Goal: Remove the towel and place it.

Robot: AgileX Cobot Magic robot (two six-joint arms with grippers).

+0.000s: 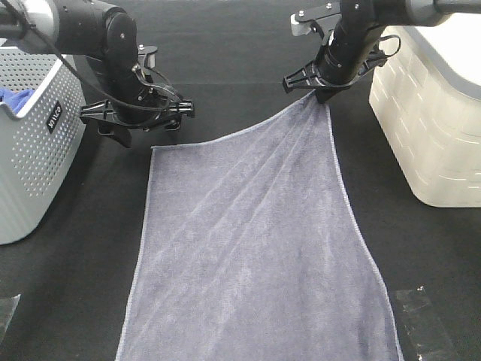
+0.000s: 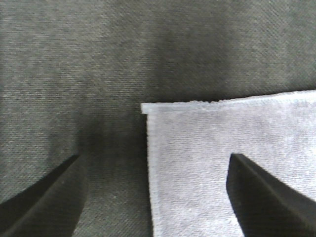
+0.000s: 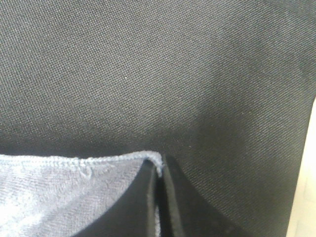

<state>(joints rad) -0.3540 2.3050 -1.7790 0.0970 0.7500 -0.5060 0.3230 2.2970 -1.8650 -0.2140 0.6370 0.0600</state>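
Note:
The grey-lavender towel [image 1: 255, 248] lies spread on the black table, running from the far middle to the near edge. Its far right corner is lifted and pinched in my right gripper [image 1: 319, 92], which is shut on the towel; the right wrist view shows the corner [image 3: 74, 187] clamped between the closed fingers [image 3: 173, 207]. My left gripper [image 1: 135, 114] hovers open just above the towel's far left corner. In the left wrist view that corner [image 2: 197, 148] lies flat on the table, one fingertip [image 2: 256, 187] over the cloth and the other [image 2: 49, 192] over bare table.
A grey perforated basket [image 1: 30, 143] holding a bright blue cloth [image 1: 13, 98] stands at the left edge. A cream basket [image 1: 436, 128] stands at the right. Clear tape patches [image 1: 421, 316] mark the table near the front right.

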